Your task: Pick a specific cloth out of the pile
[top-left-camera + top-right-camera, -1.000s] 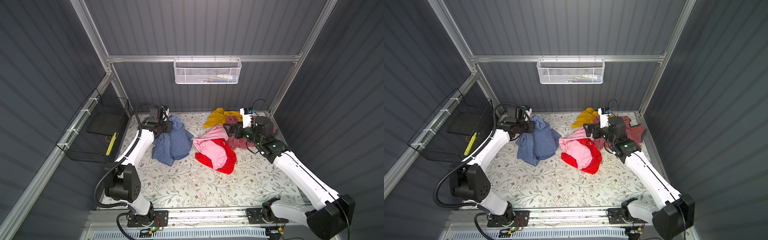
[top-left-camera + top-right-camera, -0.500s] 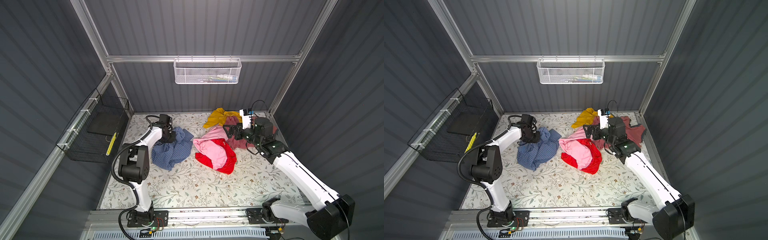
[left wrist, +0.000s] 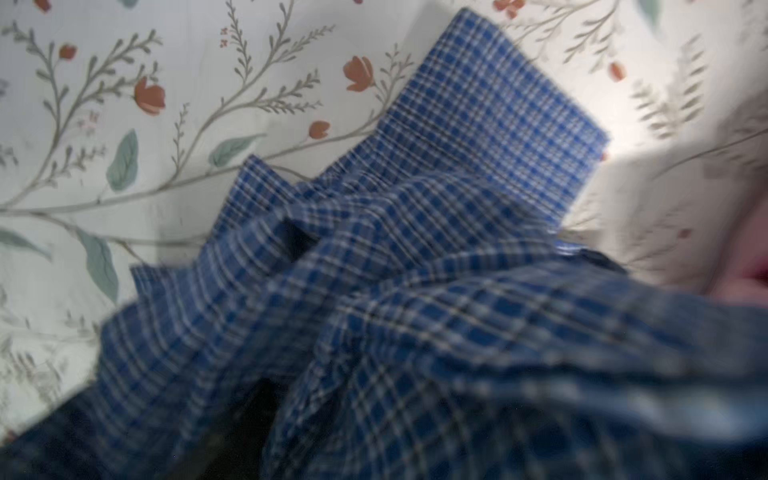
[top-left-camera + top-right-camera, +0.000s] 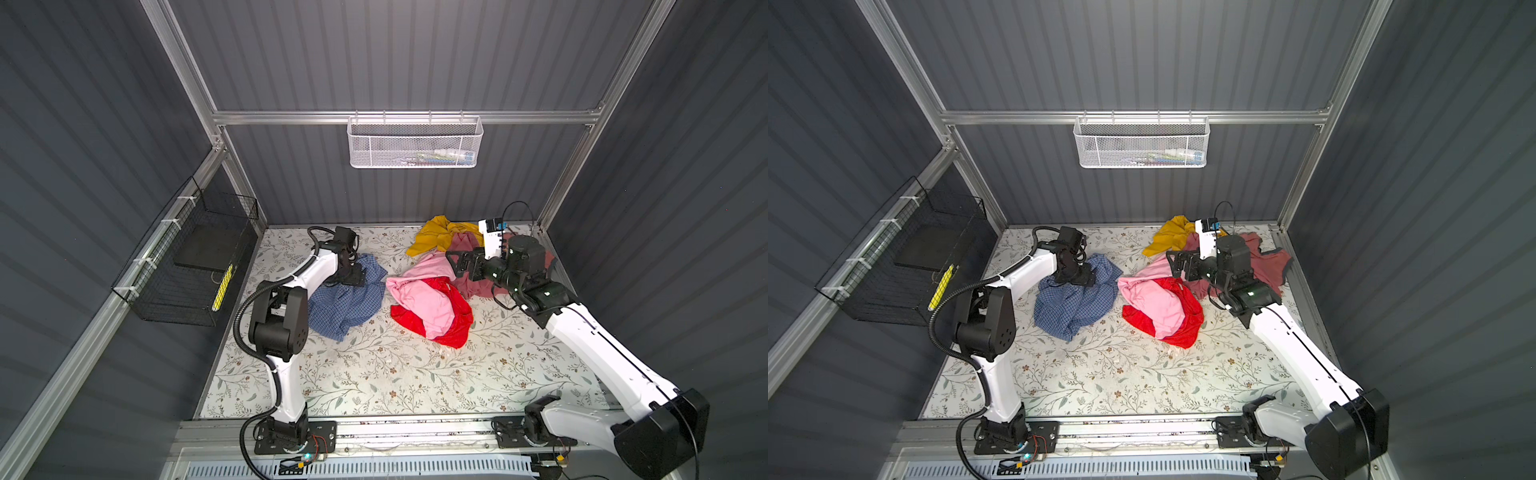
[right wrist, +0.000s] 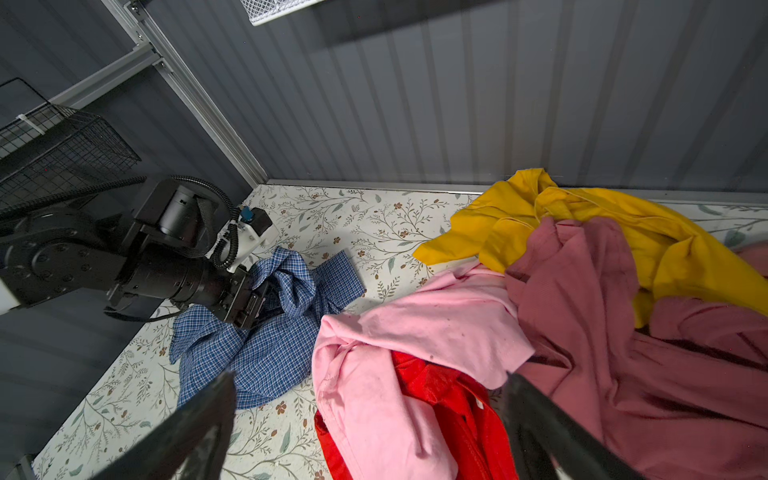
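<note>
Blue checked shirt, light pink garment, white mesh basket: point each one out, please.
Blue checked shirt [image 4: 349,307]: in a top view, middle of its crumpled body.
Light pink garment [image 4: 424,297]: in a top view, its broad upper fold.
White mesh basket [image 4: 1142,145]: in a top view, its front mesh wall.

Above the far edge of the floral-print desk [image 4: 374,374], a white mesh basket [image 4: 414,143] hangs from the rail [image 4: 291,117], holding what may be small tubes [image 4: 444,157]. Off the desk's left edge hangs a black wire basket [image 4: 166,299] with a dark flat slab [image 4: 203,253] and a yellow strip [image 4: 222,286] inside.
</note>
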Motion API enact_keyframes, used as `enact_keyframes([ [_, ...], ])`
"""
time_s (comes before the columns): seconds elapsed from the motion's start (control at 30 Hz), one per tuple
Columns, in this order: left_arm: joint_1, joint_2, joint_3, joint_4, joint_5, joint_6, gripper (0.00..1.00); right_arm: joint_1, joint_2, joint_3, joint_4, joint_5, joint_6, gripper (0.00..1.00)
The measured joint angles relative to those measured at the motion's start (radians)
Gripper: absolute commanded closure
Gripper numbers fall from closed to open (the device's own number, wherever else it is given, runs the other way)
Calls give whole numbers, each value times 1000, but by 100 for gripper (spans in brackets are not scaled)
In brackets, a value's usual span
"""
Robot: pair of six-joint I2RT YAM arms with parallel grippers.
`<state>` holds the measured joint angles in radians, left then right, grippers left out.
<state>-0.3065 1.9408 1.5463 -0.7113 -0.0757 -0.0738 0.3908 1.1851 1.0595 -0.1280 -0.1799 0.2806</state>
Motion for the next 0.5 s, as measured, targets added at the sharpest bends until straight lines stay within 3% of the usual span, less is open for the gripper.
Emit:
enact_keyframes([
  [0.2,-35,-101,26,-79,-32,29,3,0,-1,0,-6,1,-1,1],
  [0.5,-77,-108,-53,-120,15,49,2,0,-1,0,-24,9,-12,1],
])
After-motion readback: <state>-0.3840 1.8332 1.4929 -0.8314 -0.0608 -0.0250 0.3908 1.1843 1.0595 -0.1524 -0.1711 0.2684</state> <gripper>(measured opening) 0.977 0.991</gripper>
